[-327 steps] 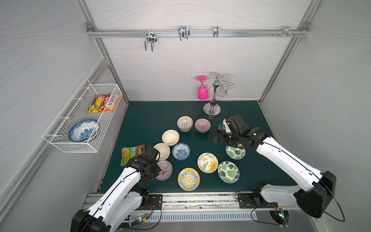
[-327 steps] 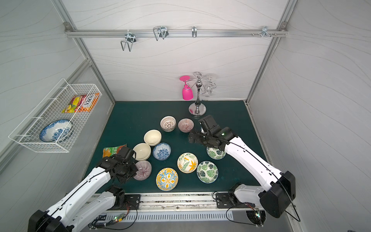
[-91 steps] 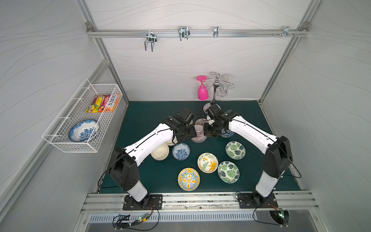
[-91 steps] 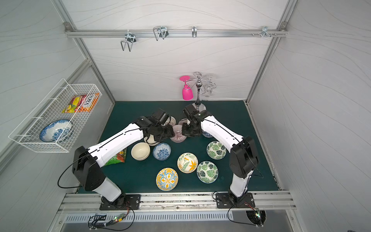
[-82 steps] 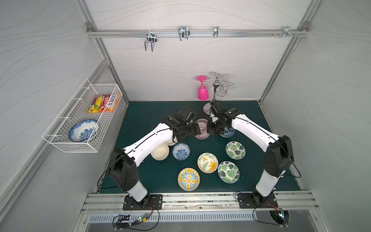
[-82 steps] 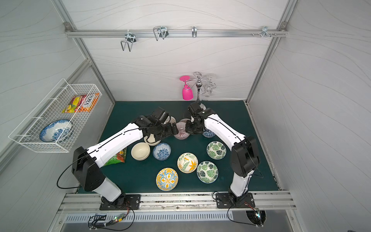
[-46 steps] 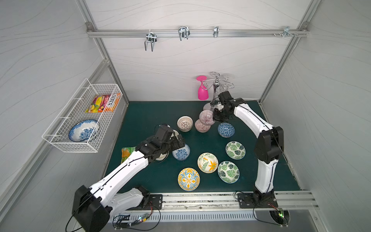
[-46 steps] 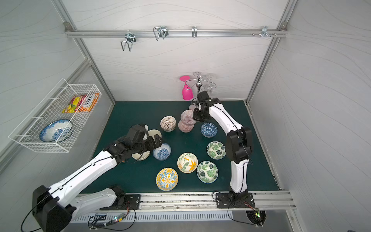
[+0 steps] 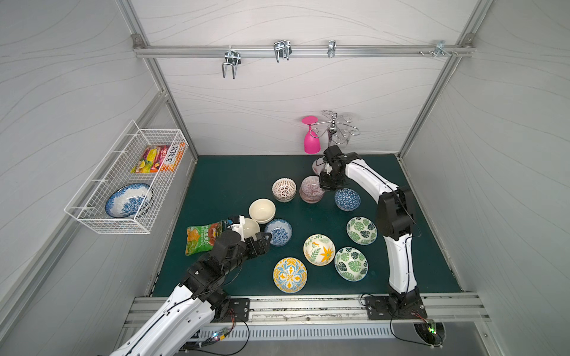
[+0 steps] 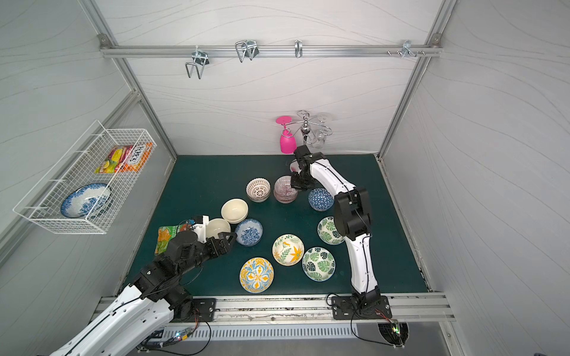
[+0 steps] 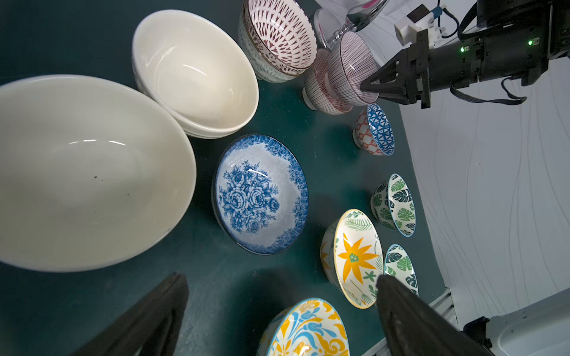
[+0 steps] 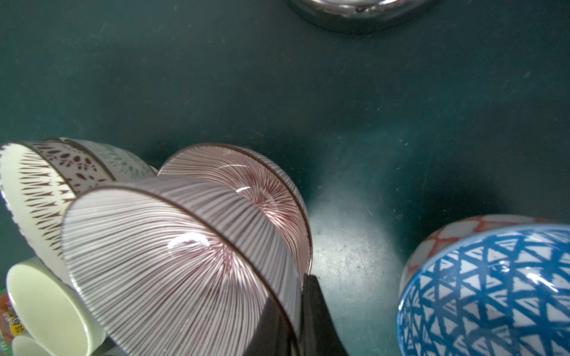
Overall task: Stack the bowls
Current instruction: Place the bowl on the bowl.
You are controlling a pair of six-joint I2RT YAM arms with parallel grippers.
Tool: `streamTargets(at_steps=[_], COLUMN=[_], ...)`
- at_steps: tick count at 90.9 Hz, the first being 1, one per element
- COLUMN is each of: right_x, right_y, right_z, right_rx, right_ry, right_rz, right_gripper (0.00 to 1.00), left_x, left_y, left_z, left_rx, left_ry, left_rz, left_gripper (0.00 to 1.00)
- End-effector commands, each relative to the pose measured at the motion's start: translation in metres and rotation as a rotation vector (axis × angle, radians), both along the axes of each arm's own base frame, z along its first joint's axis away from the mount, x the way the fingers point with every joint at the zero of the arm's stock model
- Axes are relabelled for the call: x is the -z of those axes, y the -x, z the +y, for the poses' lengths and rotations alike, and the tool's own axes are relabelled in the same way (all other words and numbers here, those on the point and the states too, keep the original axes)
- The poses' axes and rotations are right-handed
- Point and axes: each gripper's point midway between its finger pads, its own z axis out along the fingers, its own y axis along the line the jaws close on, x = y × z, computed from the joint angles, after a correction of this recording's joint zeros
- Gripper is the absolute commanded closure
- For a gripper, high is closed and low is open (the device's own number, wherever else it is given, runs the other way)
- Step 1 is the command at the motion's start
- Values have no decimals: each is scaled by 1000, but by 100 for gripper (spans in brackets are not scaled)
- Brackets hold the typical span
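The step in hand appeared to be nesting one pink-purple striped ceramic bowl (image 9: 312,185) into its twin, the second striped bowl (image 9: 309,198). That twin stood near the far edge of the dark green mat (image 9: 234,178), just beside the white lattice-patterned bowl (image 9: 284,189).

The right gripper (image 11: 368,87) was pinched on the upper bowl's rim, on the side toward the mat's right edge, and the bowl hung tilted over the lower one. Whether its foot already touched the lower bowl could not be told for certain, though it looked close.

To finish well, the arm would need to level the bowl, centre it over the lower rim, lower it until seated, and only then let go. It should also keep clear of the blue triangle-patterned bowl (image 9: 347,198) just beside it and the base of the chrome glass rack (image 9: 316,168) behind.

The right arm reached far toward the back edge, forearm sloping down and wrist bent toward the stack. The left gripper (image 9: 261,243) stood wide open and empty near the mat's near-left corner. It was just beside a plain cream bowl (image 9: 250,227) and the blue-and-white floral bowl (image 9: 278,231), its arm lying low.
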Motion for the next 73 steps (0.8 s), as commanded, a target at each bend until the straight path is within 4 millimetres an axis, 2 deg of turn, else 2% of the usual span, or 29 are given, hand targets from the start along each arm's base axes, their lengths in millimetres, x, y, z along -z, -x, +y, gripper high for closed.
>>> streamTargets(at_steps=[1,24,28,40,47,52,58,73], right_x=[-3,11,12,10,6,2,-5,-32], right_y=[-3,0,1,1,0,1,2,5], right_z=[6,13,15,17,17,16,14,1], right_rx=[-15,-30,-29,-25,-21,-19,-15,27], right_ry=[14,48,48,41,38,40,36,-9], right_rz=[-18,3,6,6,4,2,-4,-34], right_gripper=[100,100,97,75,53,42,36,33], left_x=[-5,1,2,3,5,6,5,7], left_y=[-7,-9,-9,-10,-10,-11,-11,-12], left_z=[-1,-3,-3,-3,-4,-4,-5,-7], left_rx=[-17,-15,-14,-17,-16,-14,-12,-2], left_ry=[10,12,11,12,7,6,4,3], left_rz=[-29,-26,-28,-26,-20,-17,-19,-10], left_gripper=[1,1,1,1,1,0,0,0])
